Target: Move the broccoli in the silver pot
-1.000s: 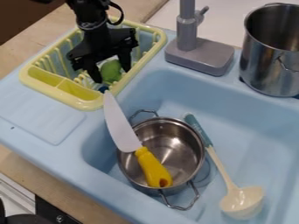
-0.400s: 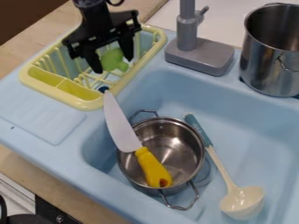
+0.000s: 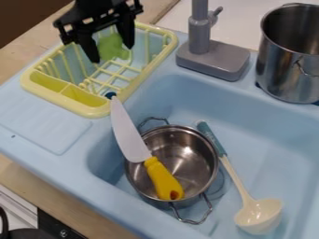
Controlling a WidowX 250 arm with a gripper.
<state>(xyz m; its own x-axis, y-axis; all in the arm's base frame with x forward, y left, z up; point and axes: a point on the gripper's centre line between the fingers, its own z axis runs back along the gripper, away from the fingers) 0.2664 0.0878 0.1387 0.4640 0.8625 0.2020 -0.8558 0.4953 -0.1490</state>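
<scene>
My gripper (image 3: 112, 53) is over the back part of the yellow dish rack, shut on the green broccoli (image 3: 111, 45). The broccoli sits between the two fingers, lifted above the rack's bars. In the sink stands a small silver pot (image 3: 188, 161) with two wire handles. A knife lies slanting across its left side, the yellow handle over the pot's opening. A taller silver pot (image 3: 280, 70) stands at the upper right on the sink's back ledge.
The yellow dish rack (image 3: 98, 112) sits at the sink's upper left. A grey faucet (image 3: 212, 59) rises between rack and tall pot. The knife's blade (image 3: 128, 134) reaches to the rack's front corner. A ladle (image 3: 258, 216) lies right of the small pot.
The gripper has risen and moved toward the back of the rack, and the broccoli has come up with it, baring more of the rack's bars. The pots, knife and ladle have kept their places.
</scene>
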